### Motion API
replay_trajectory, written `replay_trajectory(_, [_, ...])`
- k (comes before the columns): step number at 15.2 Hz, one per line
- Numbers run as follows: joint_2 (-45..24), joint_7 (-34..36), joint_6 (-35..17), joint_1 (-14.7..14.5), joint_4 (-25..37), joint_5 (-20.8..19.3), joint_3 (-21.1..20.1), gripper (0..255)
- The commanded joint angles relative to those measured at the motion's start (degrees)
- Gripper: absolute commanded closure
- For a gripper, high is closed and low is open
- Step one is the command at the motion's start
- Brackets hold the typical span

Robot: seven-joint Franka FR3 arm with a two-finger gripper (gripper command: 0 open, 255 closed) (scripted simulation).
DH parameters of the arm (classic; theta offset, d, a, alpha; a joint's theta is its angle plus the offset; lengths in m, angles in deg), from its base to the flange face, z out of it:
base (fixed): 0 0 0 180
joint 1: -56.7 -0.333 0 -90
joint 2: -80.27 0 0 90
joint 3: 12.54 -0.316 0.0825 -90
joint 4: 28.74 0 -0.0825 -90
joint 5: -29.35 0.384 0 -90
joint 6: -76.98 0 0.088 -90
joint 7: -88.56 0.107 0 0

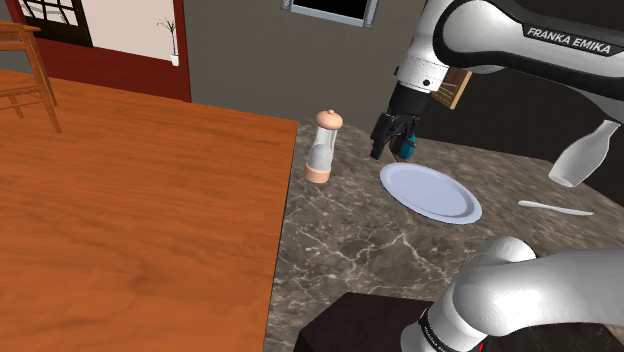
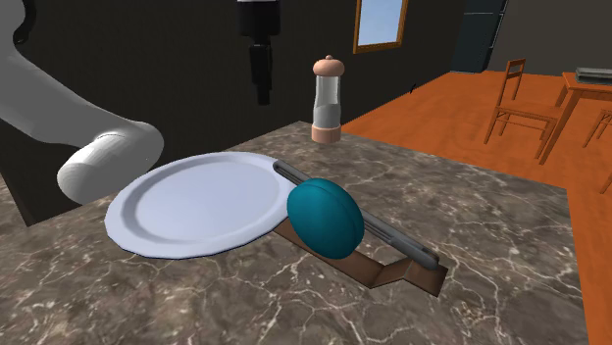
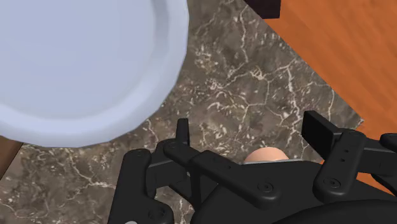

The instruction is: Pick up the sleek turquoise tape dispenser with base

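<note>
The tape dispenser is a turquoise disc (image 2: 326,218) on a brown angled base (image 2: 397,267). It lies on the marble counter against the white plate's rim. From the shoulder view, just a sliver of turquoise (image 1: 409,150) peeks out behind my hand. My black gripper (image 1: 393,138) hangs in the air above the counter, between the pepper mill and the plate, apart from the dispenser. It shows high up in the second exterior view (image 2: 261,86). In the wrist view the gripper (image 3: 250,130) is open, its fingers standing apart with nothing between them and marble below.
A white plate (image 2: 186,201) lies on the marble counter (image 1: 340,250). A pepper mill (image 1: 323,146) stands near the counter's edge, past which is an orange wood floor (image 1: 130,200). A white bottle (image 1: 585,155) and a white knife (image 1: 555,207) are toward the shoulder view's right. Chairs (image 2: 518,106) stand farther off.
</note>
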Motion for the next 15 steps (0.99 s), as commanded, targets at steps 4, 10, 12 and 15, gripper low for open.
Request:
replay_trajectory(4, [-4.4, -2.5, 0.0, 1.4, 2.8, -2.3, 2.7, 0])
replay_trajectory(10, [-13.9, -7.2, 0.2, 3.9, 9.9, -6.1, 7.9, 0])
replay_trajectory(12, [-17.3, -8.8, 0.4, 4.6, 12.6, -7.1, 9.5, 0])
replay_trajectory(15, [-22.7, -11.2, 0.8, 5.7, 17.2, -8.3, 11.9, 0])
